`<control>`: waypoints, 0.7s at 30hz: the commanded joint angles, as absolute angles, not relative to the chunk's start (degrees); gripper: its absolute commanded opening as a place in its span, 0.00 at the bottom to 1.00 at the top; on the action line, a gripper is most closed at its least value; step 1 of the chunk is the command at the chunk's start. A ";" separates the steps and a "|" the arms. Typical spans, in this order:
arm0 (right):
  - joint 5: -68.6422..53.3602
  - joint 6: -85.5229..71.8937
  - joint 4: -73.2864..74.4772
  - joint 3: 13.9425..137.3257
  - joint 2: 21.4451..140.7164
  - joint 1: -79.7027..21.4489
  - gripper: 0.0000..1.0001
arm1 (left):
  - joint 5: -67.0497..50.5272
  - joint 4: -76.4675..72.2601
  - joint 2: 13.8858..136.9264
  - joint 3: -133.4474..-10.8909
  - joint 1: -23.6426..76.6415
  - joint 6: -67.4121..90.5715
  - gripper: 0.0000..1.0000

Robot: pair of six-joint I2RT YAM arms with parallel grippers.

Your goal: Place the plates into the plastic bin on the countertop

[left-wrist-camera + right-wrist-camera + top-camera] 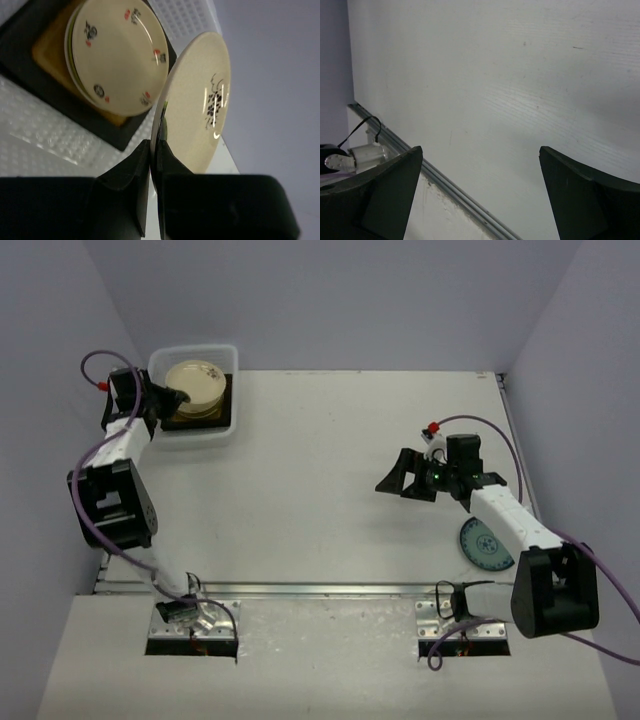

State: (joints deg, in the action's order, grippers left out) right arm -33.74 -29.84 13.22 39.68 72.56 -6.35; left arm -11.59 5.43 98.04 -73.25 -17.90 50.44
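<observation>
My left claw [152, 150] is clamped on the rim of a cream plate [197, 100] with a black mark near its edge. The plate's lower edge disappears between the fingers. In the wrist view it stands nearly on edge, its length running up and away from the claw, with the marked face toward the right.

Beside it, a red-and-black-dotted cream plate [117, 55] tops a stack whose lower rims barely show. The stack sits on the mustard-centred square plate [45, 55] inside the plastic bin [35, 135].

From above, the bin sits at the far left corner of the counter [330, 440], and I cannot separate the held plate from the stack.

My right claw [400, 475] hangs wide open, holding nothing. The blue-patterned plate [483, 543] lies flat near the front edge, partly covered by that arm.
</observation>
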 commanded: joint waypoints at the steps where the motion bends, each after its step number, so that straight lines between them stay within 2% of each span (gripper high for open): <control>1: -40.03 -30.16 10.48 37.45 72.77 -6.24 0.99 | -9.89 10.85 108.87 -88.21 -19.25 49.49 0.06; 4: -38.68 -28.87 11.79 37.28 72.86 -6.24 0.99 | -8.13 12.84 112.36 -94.37 -19.34 48.68 0.10; 6: -38.18 -28.84 12.43 37.92 73.23 -6.24 0.99 | -8.15 15.01 114.60 -99.37 -19.13 48.08 0.22; 8: -39.75 -28.83 12.99 38.78 73.75 -6.33 0.99 | -7.82 16.07 115.94 -100.71 -18.82 47.93 0.26; 10: -40.34 -28.83 12.83 39.29 73.83 -6.33 0.99 | -7.91 15.91 116.28 -100.55 -18.81 48.34 0.38; 13: -40.68 -28.43 13.39 40.27 73.84 -6.33 0.99 | -9.27 17.26 118.14 -102.16 -18.81 48.52 0.66; 14: -40.69 -28.32 13.59 40.48 73.76 -6.33 0.99 | -9.54 17.82 118.99 -103.56 -18.81 48.38 0.92; 15: -40.65 -28.25 13.62 40.52 73.65 -6.33 0.99 | -9.91 18.26 119.51 -104.40 -18.81 48.20 0.99; 21: -40.63 -28.21 14.07 40.81 72.86 -6.33 0.99 | -11.23 21.83 120.80 -106.41 -18.81 46.29 1.00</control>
State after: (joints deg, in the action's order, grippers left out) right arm -39.61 -29.48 14.26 38.30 73.91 -6.37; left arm -9.73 18.99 120.21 -103.73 -18.83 48.27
